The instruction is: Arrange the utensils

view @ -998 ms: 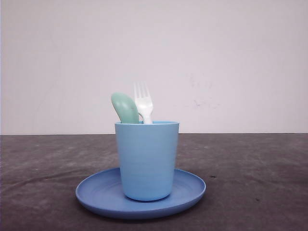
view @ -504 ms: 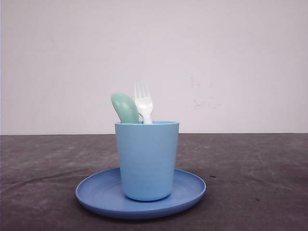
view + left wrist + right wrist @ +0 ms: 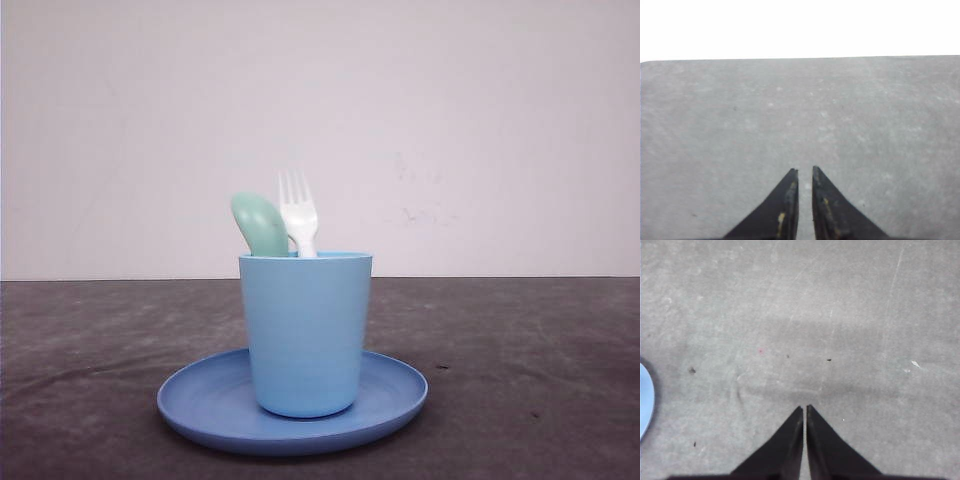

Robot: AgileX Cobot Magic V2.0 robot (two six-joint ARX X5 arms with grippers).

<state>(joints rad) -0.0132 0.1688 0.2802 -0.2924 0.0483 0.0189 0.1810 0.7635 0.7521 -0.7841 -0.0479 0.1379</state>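
On plate [image 3: 200, 410], at table [image 3: 540, 380] centre, cup [image 3: 305, 335] is stood upright. Fork [image 3: 298, 212] and spoon [image 3: 260, 224] are held inside cup, heads up above rim; spoon bowl is leaned left, just beside fork tines, contact not discernible. Left gripper [image 3: 804, 172] is seen above bare table surface, jaws nearly closed, narrow gap between tips, nothing gripped. Right gripper [image 3: 804, 409] is seen over table, jaws almost touching, nothing gripped; plate edge [image 3: 645, 400] is visible off to side.
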